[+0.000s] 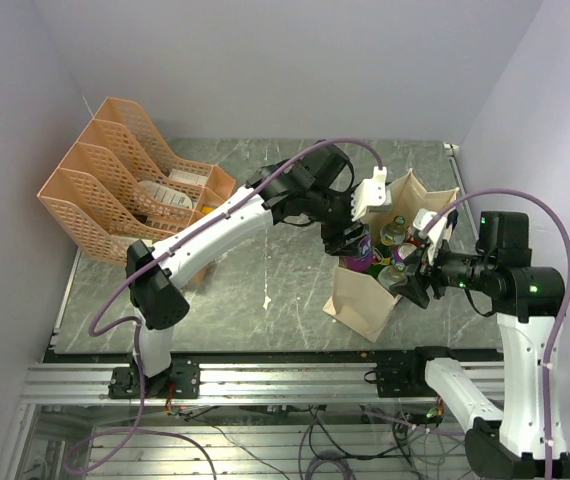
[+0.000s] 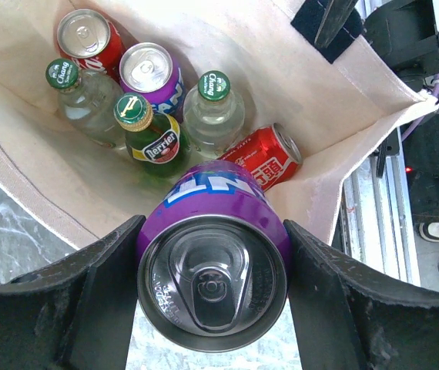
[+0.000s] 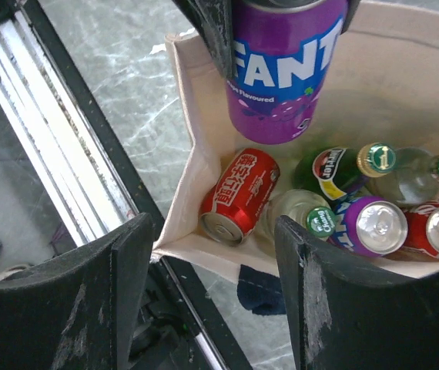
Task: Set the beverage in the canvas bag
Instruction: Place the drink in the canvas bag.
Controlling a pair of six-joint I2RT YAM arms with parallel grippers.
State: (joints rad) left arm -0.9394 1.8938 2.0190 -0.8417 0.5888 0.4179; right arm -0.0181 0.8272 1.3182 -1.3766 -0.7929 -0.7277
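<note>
Notably, the left end effector [image 2: 212, 266] was clamped on a purple can [image 3: 285, 69], one finger on each side of its upper body, holding it upright over the open mouth of the canvas bag [image 1: 360, 300]. The bag stood on the worktop [image 1: 265, 270].

Can: tab unopened, so judged full and fairly heavy. The thin metal wall would dent under a hard squeeze, and the smooth skin is slippery. Gripping across the body looked sound.

Bag: soft cloth with slack walls.

Right end effector [image 3: 212, 254]: jaws apart at the bag's near corner. Contact with the cloth could not be told.

Writing: "FANT" and "Flavoured" on the held can, "Perrier" on a green bottle [image 2: 152, 139], "Chang" on two bottle caps [image 2: 214, 86], and Chinese characters on a red can [image 2: 262, 163] lying on its side. The bottles below looked breakable.
</note>
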